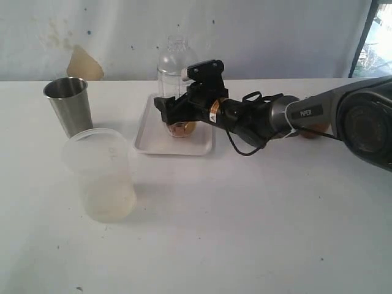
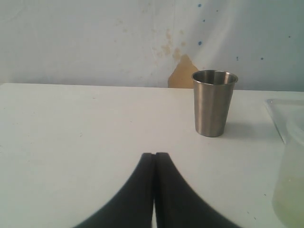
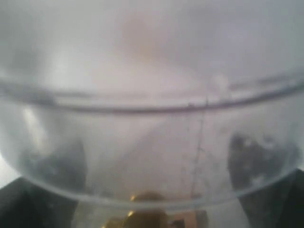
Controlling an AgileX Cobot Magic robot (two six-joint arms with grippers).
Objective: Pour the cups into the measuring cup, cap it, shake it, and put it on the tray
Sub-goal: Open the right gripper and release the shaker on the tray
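Currently on the desk [image 1: 257,220], item by item.

Measuring cup [image 1: 171,76]: upright on the tray [image 1: 160,142], base inside the rim, cap [image 1: 177,46] seated on top. Brownish contents lie at the bottom.

Right tool [image 1: 177,115]: reaches in level from the right, with one jaw on each side of the cup's lower wall. The wrist view is blurred and filled by the clear wall, with dark pads [image 3: 57,164] at both flanks. The tool appears clamped on the cup rather than standing free of it, though contact cannot be read for certain.

Left tool [image 2: 154,155]: jaws together, nothing held, well above bare desk and facing the tumbler [image 1: 68,105].

Tumbler: upright at the left rear, well apart from the tray.

Tub [image 1: 101,177]: frosted, just in front of the tumbler, no part in this step.

Step in hand, as judged: the set-down on the tray, last of the task.

Handling notes:
- Confirm the base sits flat on the tray floor before any release, since a tall narrow cup let go while tilted will topple.
- Part the jaws slowly and evenly, so neither pad drags the wall sideways.
- Once both pads are clear, draw the tool straight back along the arm's own line, keeping it level.
- Keep the wrist off the cap and the tray rim on the way out.
- Leave the left tool parked where it is.
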